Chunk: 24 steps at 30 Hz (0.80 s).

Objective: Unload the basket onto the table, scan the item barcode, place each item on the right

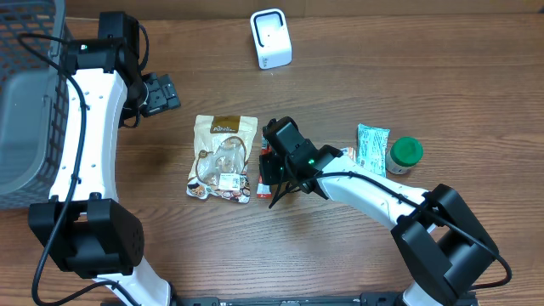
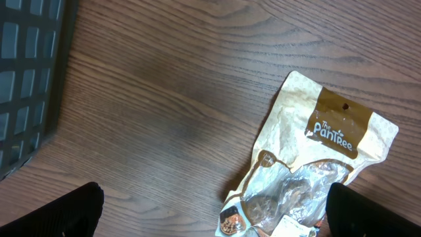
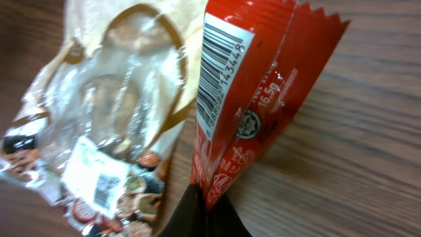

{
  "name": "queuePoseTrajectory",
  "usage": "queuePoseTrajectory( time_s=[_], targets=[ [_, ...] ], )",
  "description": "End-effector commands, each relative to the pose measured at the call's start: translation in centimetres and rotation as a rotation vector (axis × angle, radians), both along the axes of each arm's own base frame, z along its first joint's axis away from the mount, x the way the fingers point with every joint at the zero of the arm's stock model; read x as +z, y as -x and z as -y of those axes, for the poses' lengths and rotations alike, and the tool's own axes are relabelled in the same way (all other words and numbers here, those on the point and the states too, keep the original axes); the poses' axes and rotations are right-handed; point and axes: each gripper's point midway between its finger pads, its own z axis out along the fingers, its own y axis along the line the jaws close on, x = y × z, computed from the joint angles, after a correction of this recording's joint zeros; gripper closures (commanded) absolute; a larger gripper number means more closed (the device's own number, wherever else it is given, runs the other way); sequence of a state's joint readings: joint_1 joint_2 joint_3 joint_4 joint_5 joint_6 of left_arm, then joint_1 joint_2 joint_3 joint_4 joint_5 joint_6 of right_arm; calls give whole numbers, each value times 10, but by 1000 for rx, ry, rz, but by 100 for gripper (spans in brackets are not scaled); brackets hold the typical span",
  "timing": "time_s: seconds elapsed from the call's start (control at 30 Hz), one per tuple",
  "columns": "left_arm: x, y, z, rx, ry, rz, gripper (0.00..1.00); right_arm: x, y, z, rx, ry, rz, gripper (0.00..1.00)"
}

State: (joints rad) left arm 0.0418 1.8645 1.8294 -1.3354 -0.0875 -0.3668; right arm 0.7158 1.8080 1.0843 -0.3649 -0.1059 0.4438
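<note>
A red snack packet [image 3: 247, 99] with a white barcode panel [image 3: 220, 69] on its side stands pinched at its lower end in my right gripper [image 3: 205, 207], which is shut on it. Seen from overhead, that packet [image 1: 263, 163] and my right gripper [image 1: 274, 175] are just right of a beige pouch [image 1: 223, 157] lying flat mid-table. The white scanner [image 1: 270, 38] stands at the far edge. My left gripper [image 1: 161, 92] hovers open at the upper left. Its dark fingers [image 2: 62, 214] frame bare wood and the pouch's [image 2: 322, 158] top, holding nothing.
A grey wire basket [image 1: 25, 102] fills the left side. A teal sachet [image 1: 371, 147] and a green-lidded jar [image 1: 405, 155] lie just beyond my right arm. The pouch's own barcode label [image 3: 99, 178] faces up beside the red packet.
</note>
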Motion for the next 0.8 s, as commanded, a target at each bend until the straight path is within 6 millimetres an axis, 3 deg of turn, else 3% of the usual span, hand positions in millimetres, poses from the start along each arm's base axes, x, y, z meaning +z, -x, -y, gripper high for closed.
queuePoseTrajectory(
  time_s=[0.0,0.13,0.27,0.5,0.67,0.77],
  targets=[
    [3,-2,-3,5,-9,10,0,10,7,-20,66,-88,-35,96],
    [3,-2,-3,5,-9,10,0,42,27,-56,270,-279,-81,96],
    [3,-2,-3,5,-9,10,0,62,30,-70,297,-357,-107,96],
    [3,-2,-3,5,-9,10,0,66,5,-71,152,-368,-68,96],
    [3,-2,-3,5,-9,11,0,65,-8,-78,140,-386,-13,96],
    [3,-2,-3,5,-9,10,0,56,-13,-83,134,-383,1,96]
  ],
)
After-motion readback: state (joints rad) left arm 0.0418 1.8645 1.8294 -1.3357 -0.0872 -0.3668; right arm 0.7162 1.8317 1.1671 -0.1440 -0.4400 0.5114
